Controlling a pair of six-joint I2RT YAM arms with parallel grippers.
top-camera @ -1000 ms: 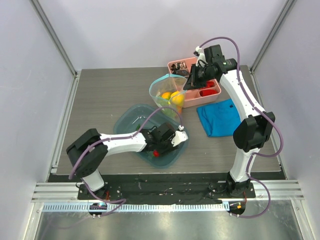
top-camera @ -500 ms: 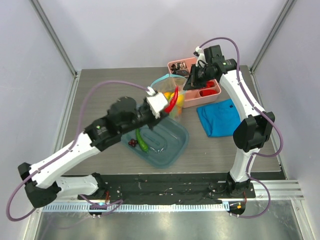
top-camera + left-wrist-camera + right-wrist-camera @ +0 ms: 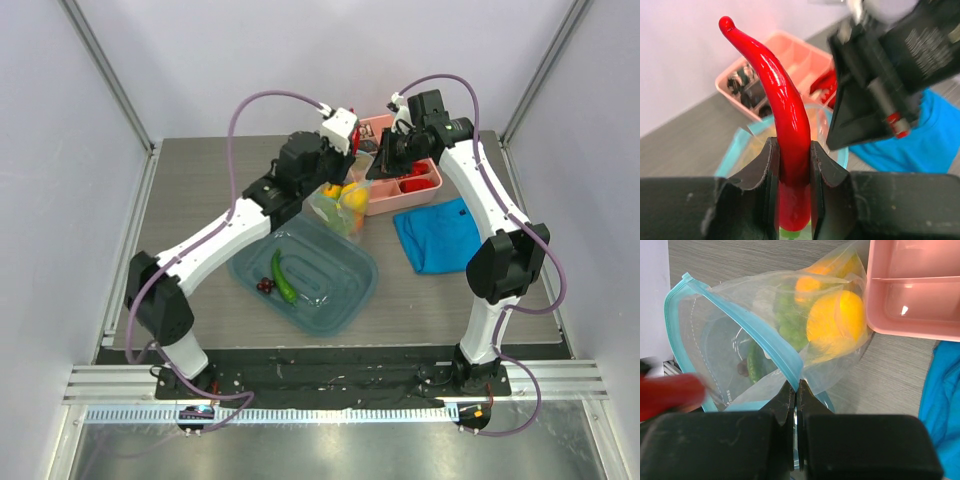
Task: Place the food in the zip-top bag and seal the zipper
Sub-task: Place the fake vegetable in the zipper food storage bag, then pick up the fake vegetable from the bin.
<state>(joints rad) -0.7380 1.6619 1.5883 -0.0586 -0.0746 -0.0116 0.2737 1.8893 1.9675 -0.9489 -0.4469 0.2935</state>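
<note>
The left gripper (image 3: 792,150) is clamping the red chili (image 3: 782,105) by its thick end, jaws narrowed onto its sides. The chili's long axis is running straight out along the fingers, and its curved tip is pointing away from the hand. The clear bag (image 3: 338,203) is standing toward the far middle of the table (image 3: 200,200), between the teal tray (image 3: 345,300) on its near side and the pink box (image 3: 425,185) on its far right.

In the left wrist view the bag's open mouth is lying behind the lower part of the chili, and the tip is not yet aiming at the opening. In the right wrist view the chili is showing as a red blur at the left edge of the mouth. I judge that the coming move is turning on pushing it tip-first toward the right and down into the mouth.

The right gripper (image 3: 796,390) is pinching the blue strip (image 3: 750,322) at the mouth's right end, jaws fully together on it, holding the bag open. The left arm is the one holding the food above the opening.

Orange fruit (image 3: 837,315) and green grapes (image 3: 790,330) are sitting inside the bag. A cucumber (image 3: 283,277) and cherries (image 3: 265,286) are lying in the tray. A blue cloth (image 3: 440,235) is lying to the right.

Small white print is showing on the clear bag, but it is too fine to read.
</note>
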